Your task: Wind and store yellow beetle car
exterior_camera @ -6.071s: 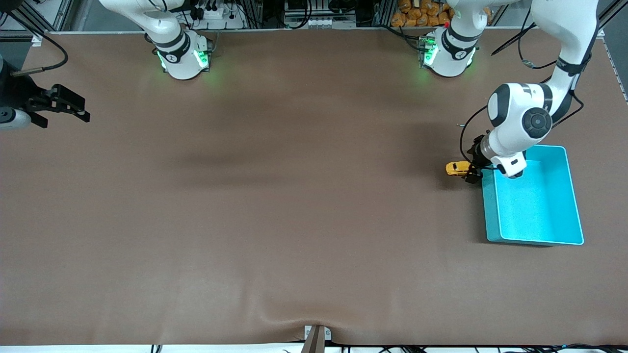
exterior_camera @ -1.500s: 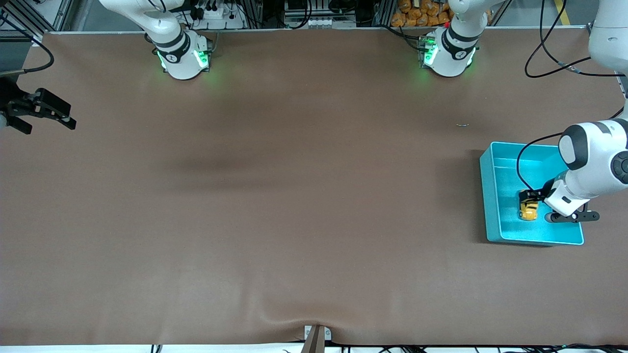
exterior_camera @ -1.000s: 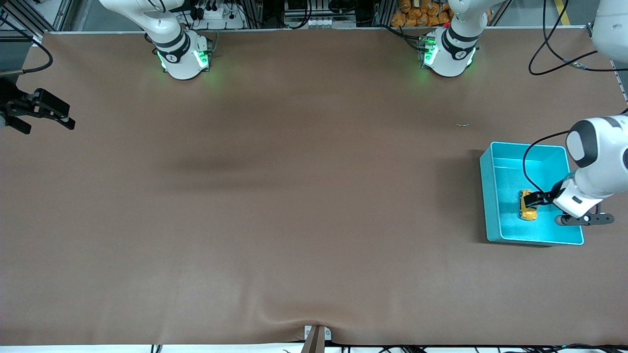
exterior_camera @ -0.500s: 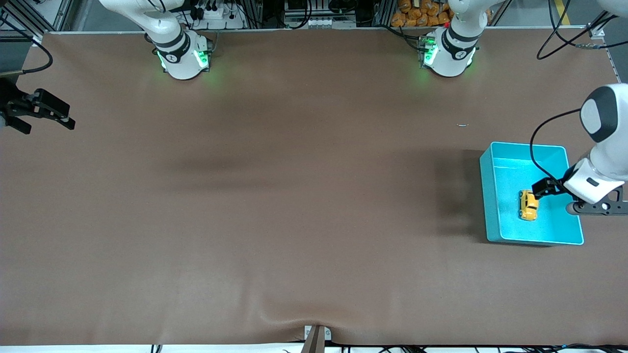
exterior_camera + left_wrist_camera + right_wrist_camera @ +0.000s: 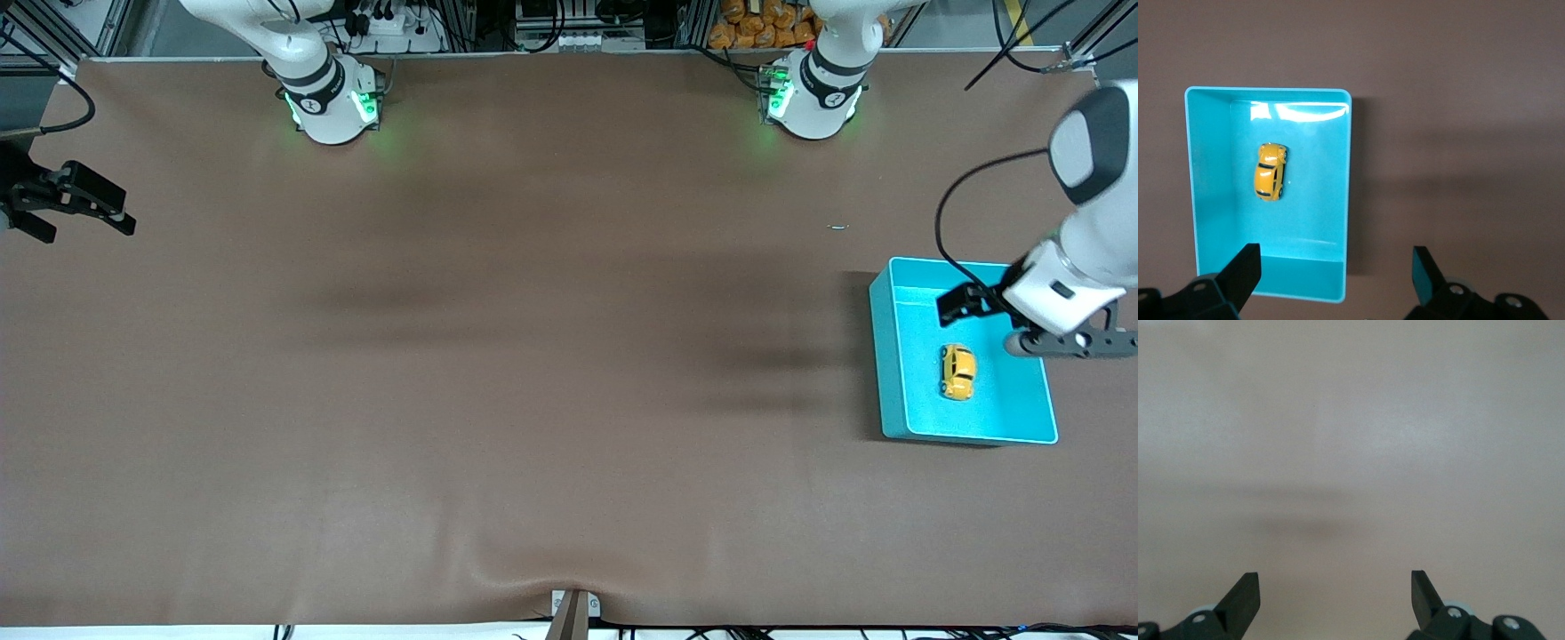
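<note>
Resting inside the turquoise bin [image 5: 969, 427], the yellow beetle car [image 5: 957, 371] lies free. Left gripper [image 5: 965, 302] hangs spread above the bin. Right gripper [image 5: 76, 203] waits spread over the right arm's end of the table [image 5: 498, 356].

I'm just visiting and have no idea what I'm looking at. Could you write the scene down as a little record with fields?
toy: yellow beetle car, lying loose on the floor of the bin
container: turquoise bin, at the left arm's end of the table
left gripper: open, empty, up over the bin
right gripper: open, waiting over the table's other end
table: brown
</note>
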`<action>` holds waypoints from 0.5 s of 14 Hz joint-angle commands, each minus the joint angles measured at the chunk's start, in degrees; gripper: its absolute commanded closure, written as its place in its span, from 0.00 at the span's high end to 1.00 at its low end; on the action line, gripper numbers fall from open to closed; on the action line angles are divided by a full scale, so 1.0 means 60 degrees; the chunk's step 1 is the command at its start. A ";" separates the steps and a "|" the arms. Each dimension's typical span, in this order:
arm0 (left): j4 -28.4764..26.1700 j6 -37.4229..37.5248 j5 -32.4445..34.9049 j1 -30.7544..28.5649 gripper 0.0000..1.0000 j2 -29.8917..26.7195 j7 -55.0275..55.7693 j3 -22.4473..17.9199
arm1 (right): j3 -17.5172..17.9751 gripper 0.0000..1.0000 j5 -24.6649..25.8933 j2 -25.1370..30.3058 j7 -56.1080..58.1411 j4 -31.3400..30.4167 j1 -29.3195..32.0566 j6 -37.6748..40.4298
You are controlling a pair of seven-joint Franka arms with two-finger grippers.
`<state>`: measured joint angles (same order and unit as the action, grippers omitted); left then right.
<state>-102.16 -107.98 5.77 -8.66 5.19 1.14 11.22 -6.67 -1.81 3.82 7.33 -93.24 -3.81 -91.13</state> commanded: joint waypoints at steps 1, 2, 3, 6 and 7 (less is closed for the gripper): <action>-0.0112 0.0855 -0.0535 0.1280 1.00 -0.0980 0.0088 -0.1149 | 0.0042 1.00 0.0009 -0.0037 -0.0108 0.0086 0.0151 0.0086; -0.0098 0.1163 -0.0609 0.1660 1.00 -0.1287 0.0147 -0.1486 | 0.0042 1.00 0.0009 -0.0037 -0.0108 0.0100 0.0151 0.0086; -0.0112 0.1355 -0.0668 0.1983 1.00 -0.1522 0.0321 -0.1765 | 0.0042 1.00 0.0009 -0.0037 -0.0093 0.0086 0.0151 0.0086; 0.0207 0.2013 -0.0727 0.2059 1.00 -0.1890 0.0586 -0.1636 | 0.0042 1.00 0.0009 -0.0037 -0.0093 0.0086 0.0151 0.0086; 0.0645 0.2407 -0.0799 0.2059 1.00 -0.1789 0.0587 -0.1621 | 0.0042 1.00 -0.0006 -0.0037 -0.0093 0.0086 0.0151 0.0086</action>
<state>-101.64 -97.16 2.45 3.06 -5.58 3.72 1.65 -6.81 -1.81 3.82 7.32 -93.26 -3.60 -91.13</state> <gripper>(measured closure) 0.000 0.000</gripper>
